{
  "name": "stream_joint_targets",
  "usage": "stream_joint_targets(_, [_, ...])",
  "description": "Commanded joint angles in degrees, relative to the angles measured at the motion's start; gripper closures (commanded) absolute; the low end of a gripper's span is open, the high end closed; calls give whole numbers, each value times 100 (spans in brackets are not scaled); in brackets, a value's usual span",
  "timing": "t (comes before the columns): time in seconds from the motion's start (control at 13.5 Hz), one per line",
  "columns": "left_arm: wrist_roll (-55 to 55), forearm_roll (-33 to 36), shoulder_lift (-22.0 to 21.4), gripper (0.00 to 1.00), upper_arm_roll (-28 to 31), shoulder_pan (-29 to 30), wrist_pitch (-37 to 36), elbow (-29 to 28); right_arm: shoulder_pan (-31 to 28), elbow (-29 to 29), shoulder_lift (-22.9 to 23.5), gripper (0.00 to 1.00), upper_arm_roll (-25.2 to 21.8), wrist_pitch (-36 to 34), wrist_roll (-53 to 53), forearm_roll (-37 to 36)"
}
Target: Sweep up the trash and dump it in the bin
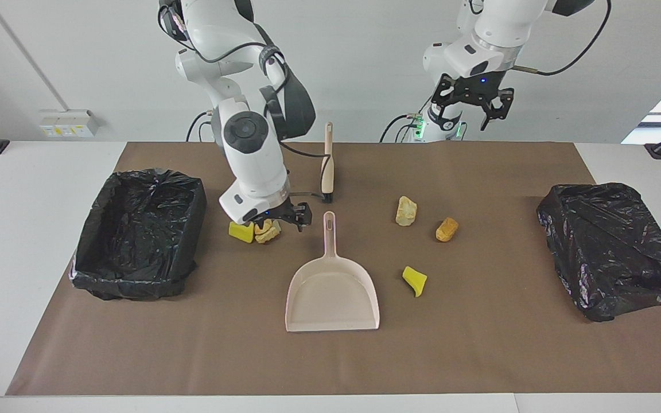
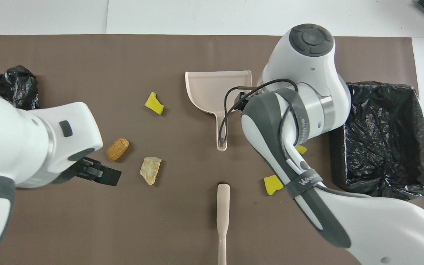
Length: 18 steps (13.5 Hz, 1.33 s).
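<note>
The trash lies on the brown mat [image 1: 479,344]: a yellow chunk [image 1: 415,280], a beige rock [image 1: 405,210] and a brown lump [image 1: 446,229] toward the left arm's end, and a yellow chunk [image 1: 241,232] against a tan lump [image 1: 266,230] near the open bin [image 1: 138,229]. My right gripper [image 1: 280,222] hangs open, well above the mat, beside the handle of the beige dustpan [image 1: 332,292]. The right arm hides most of another yellow chunk [image 2: 272,184]. My left gripper [image 1: 471,112] is open and empty, high over the mat by the brown lump [image 2: 117,149].
The beige brush [image 1: 327,166] lies nearer to the robots than the dustpan, its handle toward them. A second bin [image 1: 611,246] with crumpled black bag sits at the left arm's end. White table [image 1: 20,229] borders the mat.
</note>
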Motion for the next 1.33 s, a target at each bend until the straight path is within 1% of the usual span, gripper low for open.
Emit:
stream_joint_targets(0.0, [-591,-39,-362,0,96,-697,600,-969,311,153,320,0,10,261,296,140])
stream_joint_targets(0.07, [-794,-39,-388,0,96,-874,802,-1163,329,118,347,0,10,384,296,227])
stream_joint_targets(0.22, [-857,-144,-625,0,96,-1129,1206,-1663,373,65,347,0,18,429,288,228])
stream_joint_targets(0.3, [-866,-197,-713,0,96,-1191,1260,-1840,452,56,364,0,18,455,287,228])
stream_joint_targets(0.44, [-866,-259,-775,0,96,-1349,1357,-2069,549,56,487,0,10,604,270,193])
stream_joint_targets(0.59, [-866,-364,-845,0,96,-1455,1550,-2280,567,-75,496,0,18,771,217,211])
stream_joint_targets(0.66, [-866,-434,-837,0,96,-1516,1673,-2359,619,-215,453,0,18,772,156,211])
stream_joint_targets(0.81, [-1032,-444,-802,0,96,-1832,1910,-2605,646,-497,312,0,18,772,42,220])
stream_joint_targets(0.89, [-1172,-444,-810,0,96,-1955,2085,-2780,646,-576,294,3,18,807,-2,220])
stream_joint_targets(0.96, [-1278,-444,-828,0,96,-2096,2252,-2930,646,-586,294,18,18,842,-20,228])
stream_joint_targets(1.03, [-1375,-444,-811,0,96,-2175,2376,-3010,646,-594,294,41,18,851,-29,237])
stream_joint_targets(1.11, [-1419,-444,-758,0,96,-2342,2464,-3097,637,-594,294,80,18,851,-29,246])
stream_joint_targets(1.18, [-1585,-444,-688,0,96,-2578,2700,-3246,637,-577,303,100,18,851,23,333])
stream_joint_targets(1.26, [-1970,-444,-653,0,96,-2728,2989,-3396,637,-568,312,100,18,851,50,490])
